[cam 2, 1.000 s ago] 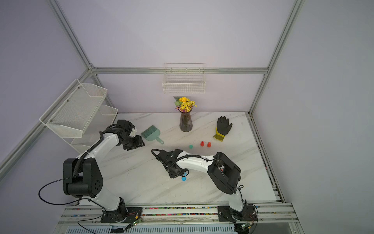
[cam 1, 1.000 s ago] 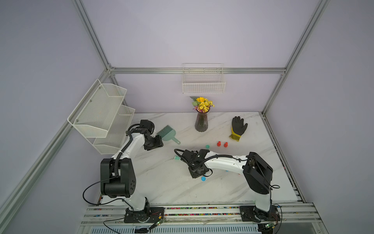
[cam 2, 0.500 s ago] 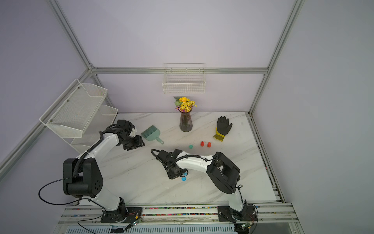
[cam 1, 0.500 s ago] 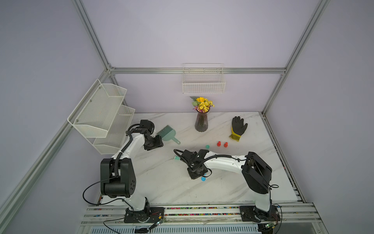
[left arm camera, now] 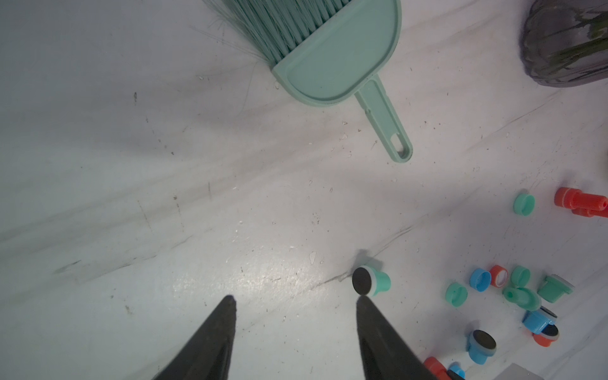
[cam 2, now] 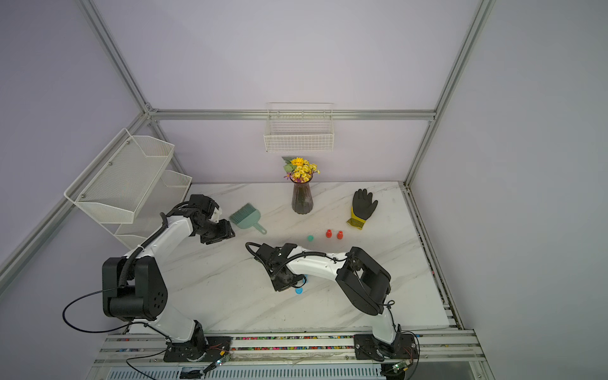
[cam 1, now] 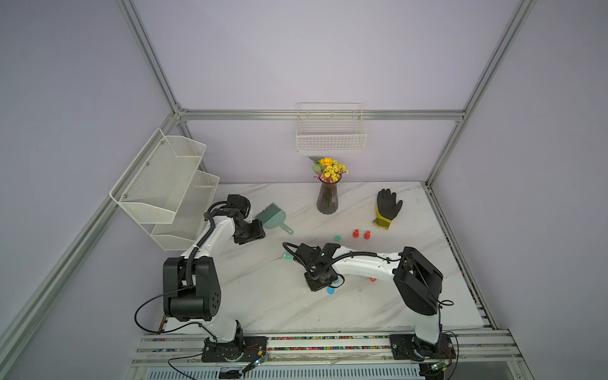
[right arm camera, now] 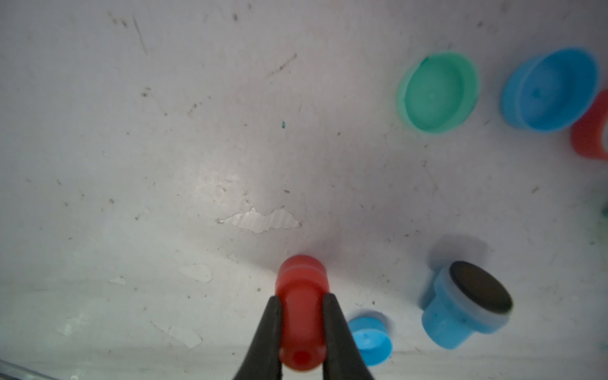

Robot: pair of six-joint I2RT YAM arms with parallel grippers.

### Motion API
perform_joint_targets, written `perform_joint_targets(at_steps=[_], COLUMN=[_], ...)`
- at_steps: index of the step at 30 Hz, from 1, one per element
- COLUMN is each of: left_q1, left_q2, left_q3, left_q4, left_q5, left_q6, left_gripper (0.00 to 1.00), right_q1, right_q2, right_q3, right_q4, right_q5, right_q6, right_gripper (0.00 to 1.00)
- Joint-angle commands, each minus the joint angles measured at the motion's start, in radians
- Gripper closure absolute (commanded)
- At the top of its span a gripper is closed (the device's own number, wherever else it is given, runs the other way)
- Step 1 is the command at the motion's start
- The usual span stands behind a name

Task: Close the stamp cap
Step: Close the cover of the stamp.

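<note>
No text, label, brand or number is readable in any view. The blue stamp [right arm camera: 460,316] has a plain dark pad [right arm camera: 480,286].

The table [cam 1: 263,296] is showing white marble with thin grey veins. At 10 o'clock the hand brush [cam 1: 274,218] is looking mint green. At 12 the vase [cam 1: 327,200] is appearing smoky dark, its flowers [cam 1: 329,169] yellow. At 1 o'clock the glove [cam 1: 388,205] is wearing black with a yellow cuff. The red stamp [right arm camera: 301,312] is shining plain red, and the blue stamp [right arm camera: 454,322] is carrying a black pad
</note>
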Motion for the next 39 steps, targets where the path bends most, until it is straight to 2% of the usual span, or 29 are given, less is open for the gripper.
perform_joint_targets(at_steps=[1, 13, 21, 27, 34, 39], left_q1=[0.008, 0.008, 0.009, 0.009, 0.009, 0.01], left_q2=[-0.015, -0.016, -0.019, -0.022, -0.023, -0.023], left_q3=[0.007, 0.005, 0.004, 0.004, 0.001, 0.003], left_q4=[0.021, 0.015, 0.014, 0.015, 0.015, 0.015], left_q5=[0.016, 0.025, 0.03, 0.032, 0.026, 0.025], left_q6=[0.035, 0.038, 0.038, 0.038, 0.039, 0.04], left_gripper=[0.41, 0.41, 0.41, 0.41, 0.41, 0.41], right_q1=[0.005, 0.018, 0.027, 0.027, 0.025, 0.006], right_q2=[0.149, 0.283, 0.314, 0.296, 0.19, 0.113], right_q3=[-0.11, -0.078, -0.051, 0.049, 0.184, 0.242], right_q4=[0.055, -0.05, -0.097, -0.124, -0.163, -0.174], right_q5=[-0.064, -0.14, -0.151, -0.128, -0.036, -0.013], right_q6=[0.003, -0.035, -0.043, -0.05, -0.017, -0.011], right_gripper=[1.0, 1.0, 1.0, 1.0, 1.0, 1.0])
